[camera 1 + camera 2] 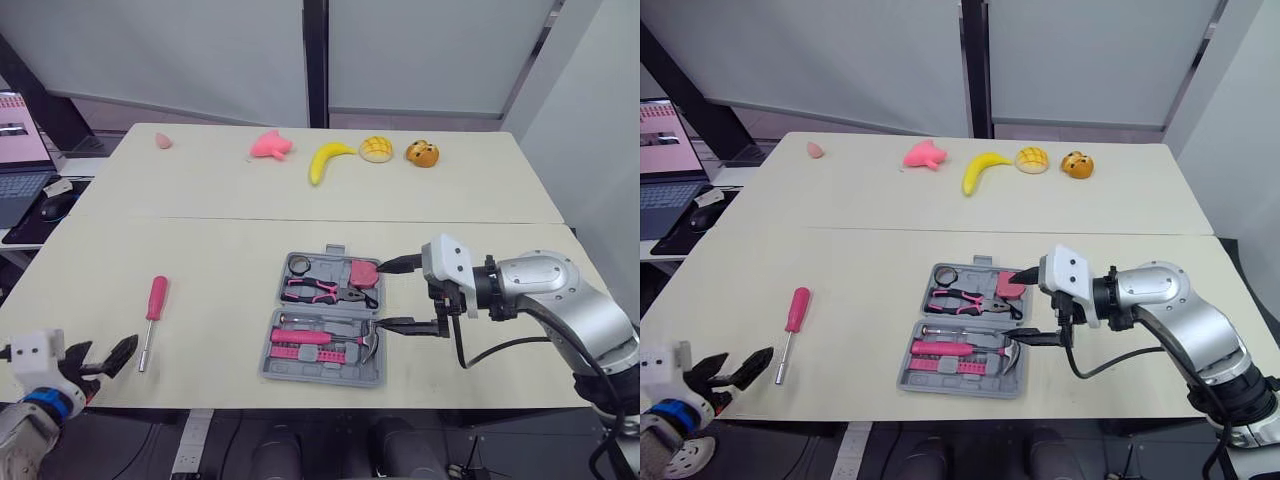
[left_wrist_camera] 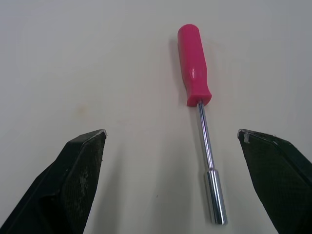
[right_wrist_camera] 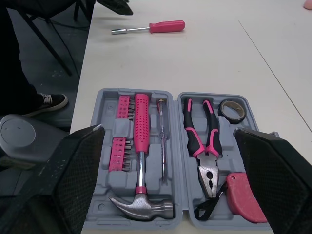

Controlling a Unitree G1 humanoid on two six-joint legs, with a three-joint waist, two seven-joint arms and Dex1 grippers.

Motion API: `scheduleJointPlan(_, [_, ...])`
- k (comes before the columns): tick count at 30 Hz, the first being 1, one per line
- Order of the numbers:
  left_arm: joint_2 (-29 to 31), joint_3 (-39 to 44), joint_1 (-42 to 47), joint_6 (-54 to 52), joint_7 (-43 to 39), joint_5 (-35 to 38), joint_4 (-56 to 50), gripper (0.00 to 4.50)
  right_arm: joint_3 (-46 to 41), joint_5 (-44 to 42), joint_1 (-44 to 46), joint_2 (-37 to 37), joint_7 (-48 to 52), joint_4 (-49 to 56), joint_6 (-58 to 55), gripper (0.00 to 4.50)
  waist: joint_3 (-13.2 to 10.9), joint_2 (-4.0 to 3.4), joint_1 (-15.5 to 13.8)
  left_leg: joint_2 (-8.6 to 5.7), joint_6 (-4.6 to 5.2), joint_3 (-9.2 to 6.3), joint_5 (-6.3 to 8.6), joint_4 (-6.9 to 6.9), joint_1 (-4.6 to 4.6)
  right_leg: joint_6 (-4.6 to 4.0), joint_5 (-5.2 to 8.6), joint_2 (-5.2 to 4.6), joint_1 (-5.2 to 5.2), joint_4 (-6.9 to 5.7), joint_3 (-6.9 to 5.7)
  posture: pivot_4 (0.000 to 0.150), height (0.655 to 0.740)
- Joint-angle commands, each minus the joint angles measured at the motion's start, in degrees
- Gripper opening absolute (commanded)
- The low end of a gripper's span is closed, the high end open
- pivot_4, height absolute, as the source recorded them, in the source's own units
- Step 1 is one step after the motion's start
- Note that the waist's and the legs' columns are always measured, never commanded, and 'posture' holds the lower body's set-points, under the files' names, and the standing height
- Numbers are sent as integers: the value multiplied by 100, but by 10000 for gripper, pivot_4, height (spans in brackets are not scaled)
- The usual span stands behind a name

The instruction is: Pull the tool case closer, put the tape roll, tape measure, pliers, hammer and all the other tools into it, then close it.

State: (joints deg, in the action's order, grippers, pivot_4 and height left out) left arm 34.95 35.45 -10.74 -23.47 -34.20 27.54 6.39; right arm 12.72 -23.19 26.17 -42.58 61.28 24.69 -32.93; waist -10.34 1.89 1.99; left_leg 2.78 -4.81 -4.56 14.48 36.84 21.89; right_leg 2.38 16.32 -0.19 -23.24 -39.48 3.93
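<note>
The grey tool case (image 1: 320,380) lies open near the table's front edge. It holds a black tape roll (image 1: 300,265), pink-handled pliers (image 1: 322,292), a pink tape measure (image 1: 363,272), a pink-handled hammer (image 3: 140,161) and pink bits (image 3: 119,151). My right gripper (image 1: 382,296) is open at the case's right side, one finger by the tape measure and the other by the hammer head. A pink-handled screwdriver (image 1: 152,318) lies on the table left of the case. My left gripper (image 1: 108,358) is open at the front left edge, just short of the screwdriver's (image 2: 197,83) metal tip.
Along the far side of the table lie a banana (image 1: 325,160), a pink toy (image 1: 270,146), a bun (image 1: 376,148), a bear-shaped bread (image 1: 422,153) and a small pink object (image 1: 163,141). A laptop (image 1: 20,165) and mouse (image 1: 58,205) sit on a side desk at left.
</note>
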Motion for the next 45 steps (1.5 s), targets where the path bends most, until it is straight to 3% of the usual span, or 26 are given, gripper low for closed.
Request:
scheduleJointPlan(1, [28,-237,300,-43,180,-127,-37,45000,12,13,144,41,14,114,77,44879,0,0,-5,0,0,0,0,0,0,-1,-1,0,0,1,0,1500,7255])
scheduleJointPlan(14, [-22,-1179,1706,72,649,-844,1414,45000,162,22,198,76,-56,282,-74,44879,0,-1,-10,-1,0,-1,0,0,3,1,-3,0,0,3,-1,1500,7255])
scheduleJointPlan(17, [-39,-1334,1862,92,605,-941,1636,39496,184,39,197,85,-62,298,-88,45000,-1,-2,-10,-1,0,-2,0,0,2,1,-4,0,0,1,-2,1500,7255])
scheduleJointPlan(28, [-210,-1357,1750,128,519,-965,1490,6242,183,141,49,72,-95,377,-42,45000,-1,-3,-15,-3,0,-2,0,0,2,1,-4,-2,2,2,-1,1500,7255])
scheduleJointPlan(37, [-893,-1639,888,-719,830,-593,-829,6293,135,178,-105,37,-100,425,-2,45000,-1,-3,-29,-3,0,-1,0,1,2,3,-4,-5,4,4,1,1500,7255])
scheduleJointPlan(45, [-1439,-2202,931,-1164,1435,-820,-1563,6293,174,197,-140,21,-67,387,38,45000,-1,-3,-21,-5,0,-2,0,2,3,8,-7,-4,5,8,2,1500,7255])
